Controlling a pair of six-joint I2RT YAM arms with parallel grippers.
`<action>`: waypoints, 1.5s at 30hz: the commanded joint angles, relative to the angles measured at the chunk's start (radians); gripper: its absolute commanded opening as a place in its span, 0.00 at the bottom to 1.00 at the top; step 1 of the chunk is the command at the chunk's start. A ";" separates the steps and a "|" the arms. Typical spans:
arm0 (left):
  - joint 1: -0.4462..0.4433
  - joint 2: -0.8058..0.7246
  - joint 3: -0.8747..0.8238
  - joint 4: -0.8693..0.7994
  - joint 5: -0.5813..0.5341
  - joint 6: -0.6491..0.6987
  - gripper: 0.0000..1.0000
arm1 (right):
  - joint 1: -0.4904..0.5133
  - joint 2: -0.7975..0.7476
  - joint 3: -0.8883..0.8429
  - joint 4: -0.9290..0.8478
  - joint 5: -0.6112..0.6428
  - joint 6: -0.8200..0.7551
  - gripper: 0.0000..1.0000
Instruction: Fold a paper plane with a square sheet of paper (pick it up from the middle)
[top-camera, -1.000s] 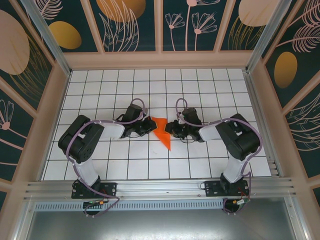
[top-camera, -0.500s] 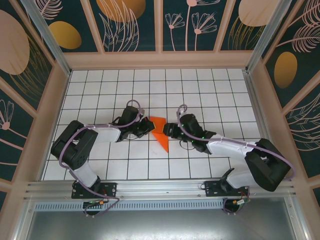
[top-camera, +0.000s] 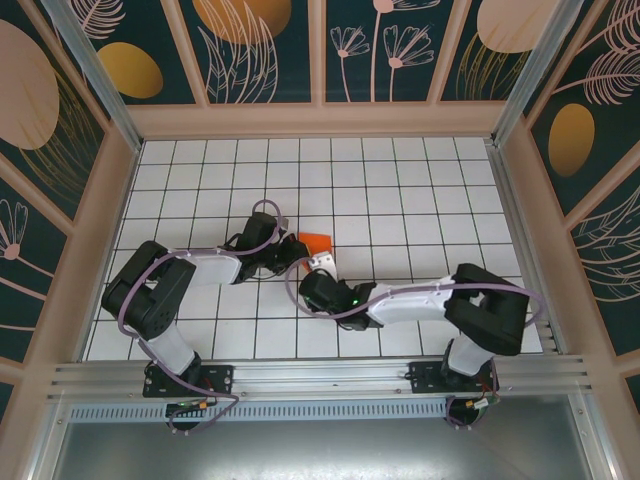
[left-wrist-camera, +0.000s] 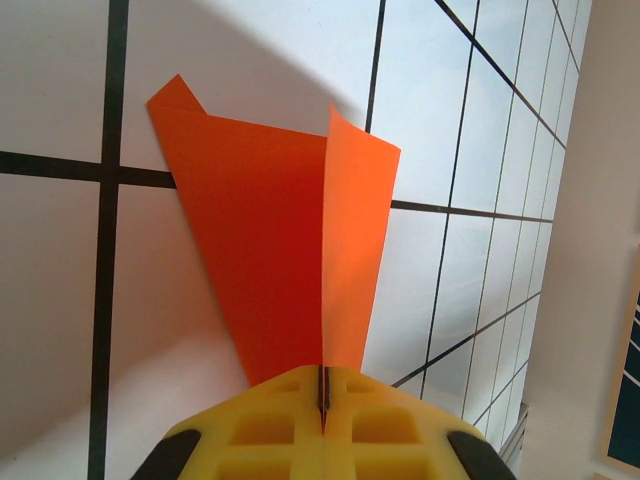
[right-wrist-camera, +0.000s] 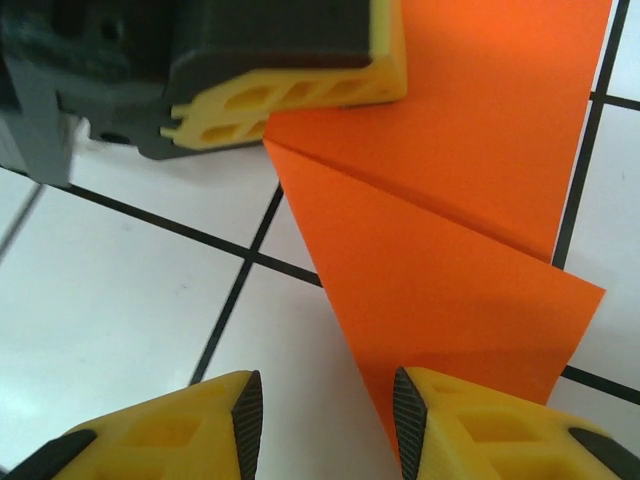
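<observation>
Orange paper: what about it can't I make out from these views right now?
Top external: the folded orange paper's near end lies hidden beneath the right end effector.
Left wrist: its pinched tip is buried in the left end effector.
Right wrist: the top frame edge crops it, and the right end effector covers its near end.

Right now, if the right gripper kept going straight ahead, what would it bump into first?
Probably the orange paper: its folded edge lies just ahead of the open right gripper. Beyond it sits the left gripper, shut on the paper. Height is unclear.
</observation>
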 joint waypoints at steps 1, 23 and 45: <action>0.008 0.005 0.010 -0.012 0.000 0.008 0.06 | 0.042 0.058 0.075 -0.144 0.177 -0.017 0.43; 0.008 0.015 0.018 -0.022 0.008 0.012 0.07 | 0.053 0.150 0.127 -0.197 0.270 -0.019 0.23; 0.011 -0.110 0.001 -0.159 -0.127 0.036 0.69 | 0.042 0.039 -0.038 0.060 0.026 -0.205 0.00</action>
